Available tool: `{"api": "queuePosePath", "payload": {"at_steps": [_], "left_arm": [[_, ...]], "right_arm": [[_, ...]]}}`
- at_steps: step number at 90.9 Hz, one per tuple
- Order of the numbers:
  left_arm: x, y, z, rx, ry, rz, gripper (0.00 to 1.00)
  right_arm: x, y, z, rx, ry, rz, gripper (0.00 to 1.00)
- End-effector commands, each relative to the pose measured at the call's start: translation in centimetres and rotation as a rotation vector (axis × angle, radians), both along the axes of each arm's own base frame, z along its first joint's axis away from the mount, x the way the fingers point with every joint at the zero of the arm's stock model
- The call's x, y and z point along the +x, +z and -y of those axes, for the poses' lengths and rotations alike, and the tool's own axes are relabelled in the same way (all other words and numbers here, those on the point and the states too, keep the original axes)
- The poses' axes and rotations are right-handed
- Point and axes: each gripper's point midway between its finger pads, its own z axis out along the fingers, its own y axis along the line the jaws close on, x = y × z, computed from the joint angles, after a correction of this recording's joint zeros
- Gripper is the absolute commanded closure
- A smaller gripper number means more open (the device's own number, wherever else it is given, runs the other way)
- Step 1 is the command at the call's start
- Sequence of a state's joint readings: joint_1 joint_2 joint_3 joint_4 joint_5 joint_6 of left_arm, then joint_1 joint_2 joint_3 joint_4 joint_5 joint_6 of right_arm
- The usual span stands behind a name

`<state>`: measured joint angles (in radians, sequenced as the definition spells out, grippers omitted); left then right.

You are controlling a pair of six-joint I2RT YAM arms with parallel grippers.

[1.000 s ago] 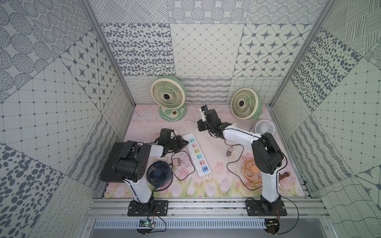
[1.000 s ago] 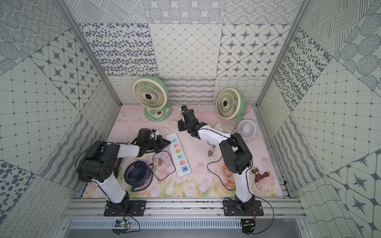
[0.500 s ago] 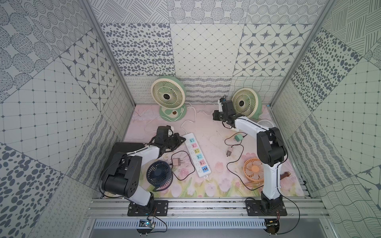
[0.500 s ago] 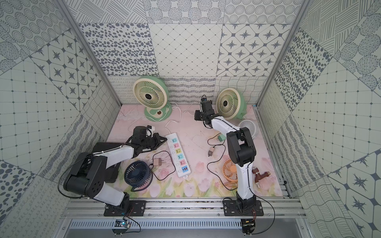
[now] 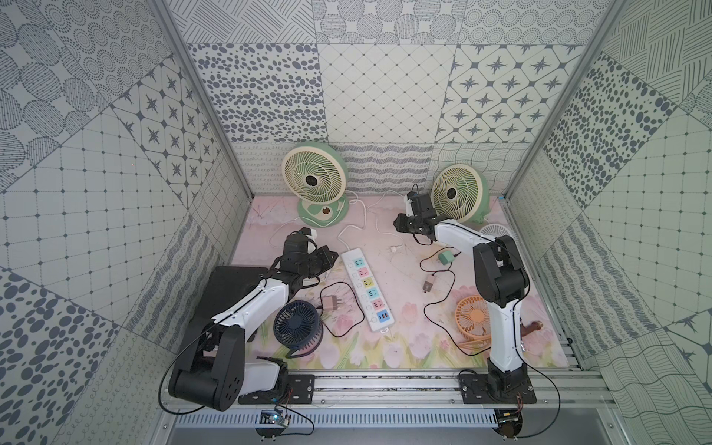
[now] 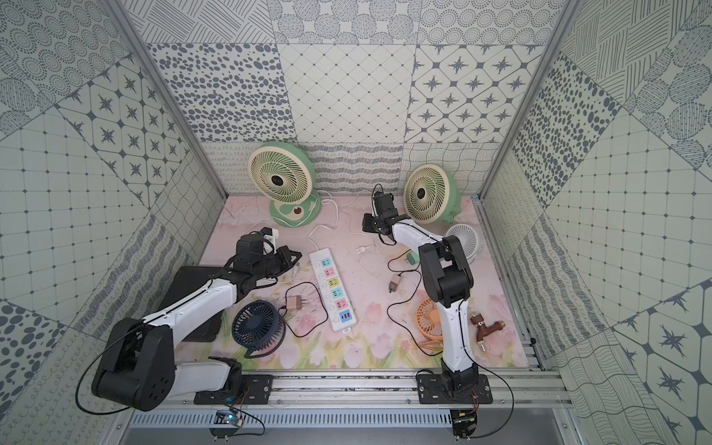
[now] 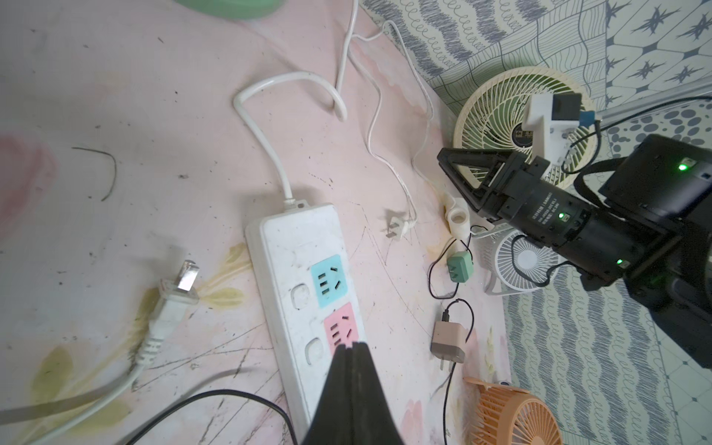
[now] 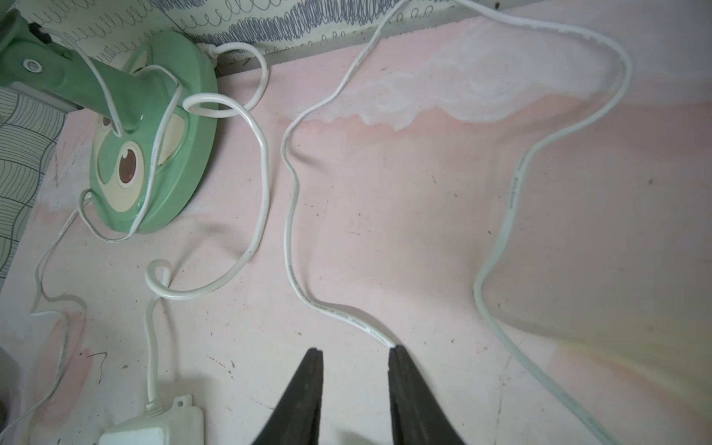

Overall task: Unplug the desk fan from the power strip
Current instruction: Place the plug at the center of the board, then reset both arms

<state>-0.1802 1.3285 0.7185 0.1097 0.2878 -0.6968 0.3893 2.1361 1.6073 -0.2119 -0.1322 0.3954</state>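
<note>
The long white pastel-socketed power strip [image 5: 368, 294] lies central on the bench [image 5: 408, 308], sockets empty, a small white plug [image 7: 398, 228] loose beside it. My right pincer [image 8: 354, 352] is narrowly apart, empty; my left pincer [image 7: 351, 346] is closed. Unplugging looks done; I'd withdraw both.

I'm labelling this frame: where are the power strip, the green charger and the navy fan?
power strip [image 5: 368, 291], a top view, middle of socket row
green charger [image 7: 459, 267], left wrist view, its body
navy fan [image 5: 297, 326], a top view, grille centre

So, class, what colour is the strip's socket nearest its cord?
Blue socket, best in left wrist view.
</note>
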Motion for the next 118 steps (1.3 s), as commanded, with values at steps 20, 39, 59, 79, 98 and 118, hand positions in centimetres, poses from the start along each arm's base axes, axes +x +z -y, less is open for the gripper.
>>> {"api": "queuePosePath", "payload": {"at_steps": [20, 39, 59, 79, 98, 118], "left_arm": [[0.3, 2.1, -5.8, 0.382, 0.084, 0.191, 0.97], [0.3, 2.0, -8.1, 0.524, 0.129, 0.263, 0.69], [0.5, 0.0, -9.5, 0.596, 0.157, 0.235, 0.3], [0.5, -1.7, -10.0, 0.634, 0.144, 0.258, 0.02], [0.6, -2.7, -10.2, 0.67, 0.142, 0.34, 0.01], [1.5, -4.3, -9.6, 0.694, 0.092, 0.381, 0.01]], "right_arm": [[-2.3, 9.9, 5.9, -0.019, -0.02, 0.197, 0.55], [-6.2, 11.6, 12.3, -0.081, -0.087, 0.253, 0.38], [-10.4, 9.3, 20.1, -0.14, -0.234, 0.288, 0.22], [-13.1, 5.5, 25.3, -0.198, -0.379, 0.337, 0.06], [-12.7, 3.6, 25.9, -0.233, -0.38, 0.385, 0.03], [-12.2, 2.6, 25.4, -0.23, -0.349, 0.439, 0.03]]}}
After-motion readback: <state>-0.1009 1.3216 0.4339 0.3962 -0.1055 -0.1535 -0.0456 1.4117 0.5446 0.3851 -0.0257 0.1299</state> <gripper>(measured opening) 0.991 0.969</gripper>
